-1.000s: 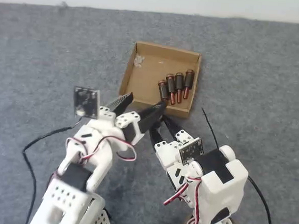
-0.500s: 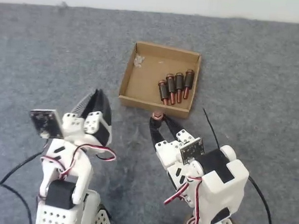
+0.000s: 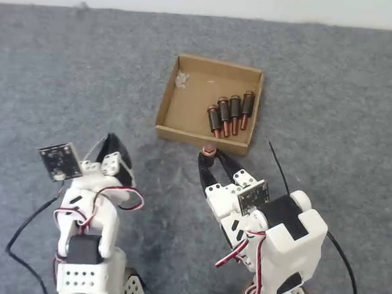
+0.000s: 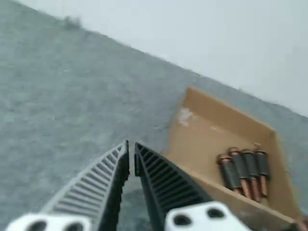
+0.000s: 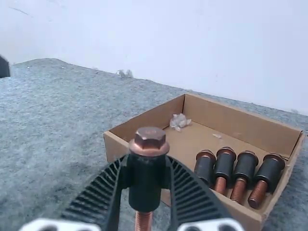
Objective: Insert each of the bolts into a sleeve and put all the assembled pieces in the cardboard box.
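Right claw (image 5: 144, 168) grips a sleeved bolt (image 5: 148, 140); left claw (image 4: 131, 147) closed; cardboard box (image 3: 185, 101) holds four.

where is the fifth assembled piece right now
The assembled piece is clamped in the right end effector, just outside the near wall of the cardboard box in the high view.

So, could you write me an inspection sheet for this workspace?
Surface: grey carpet-like mat.
Job's things: cardboard box holds four assembled pieces side by side; a fifth piece stands upright just outside its near wall.
Clutter: whitish scrap in a box corner.
Grippers: right gripper shut on the fifth piece; left gripper shut, empty, above the mat.
Cables: a black cable by the left arm, another by the right; red and white wires on the arms.
Surroundings: pale wall behind the mat.
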Available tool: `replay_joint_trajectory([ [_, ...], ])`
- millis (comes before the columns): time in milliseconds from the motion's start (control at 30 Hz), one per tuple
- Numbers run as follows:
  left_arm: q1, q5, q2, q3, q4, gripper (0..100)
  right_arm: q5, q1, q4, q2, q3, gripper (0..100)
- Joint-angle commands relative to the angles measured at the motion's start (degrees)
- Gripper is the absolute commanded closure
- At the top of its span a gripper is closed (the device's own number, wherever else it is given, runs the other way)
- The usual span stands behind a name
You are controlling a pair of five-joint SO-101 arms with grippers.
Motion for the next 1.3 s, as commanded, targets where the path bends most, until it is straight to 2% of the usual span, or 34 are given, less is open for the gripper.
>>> replay_joint_trajectory([
  [0, -5.8, 0.2, -1.1, -0.5, 2.1, 98, 1.5, 0.6, -0.5, -0.7, 1.5, 99.3],
  [100, -6.5, -2.2, -1.1, -0.5, 6.0, 98, 1.5, 0.5, 0.9, -0.8, 1.5, 99.3],
  [467, -6.5, -25.5, -0.9, -0.5, 21.8, 98, 1.5, 0.5, 0.8, -1.2, 1.5, 99.3],
  [533, -6.8, -27.9, -0.8, -0.5, 22.7, 98, 1.4, 0.9, 1.3, -2.9, 1.8, 99.3],
  [667, -7.7, -28.0, -0.8, -0.5, 22.9, 98, 1.4, 0.9, 5.8, -8.3, 3.3, 99.3],
  [867, -8.0, -28.2, -0.8, -0.5, 22.9, 98, 1.3, 1.1, 21.7, -21.0, 3.4, 99.3],
  [1033, -8.0, -28.2, -0.8, -0.5, 22.9, 98, 1.3, 1.1, 39.7, -35.9, 2.9, 99.3],
  [1133, -8.0, -28.2, -0.8, -0.5, 22.9, 98, 1.2, 1.2, 54.5, -45.9, 0.9, 99.3],
  [1267, -8.0, -28.2, -0.7, -0.5, 22.9, 98, 1.3, 4.1, 80.0, -57.9, -5.8, 99.3],
])
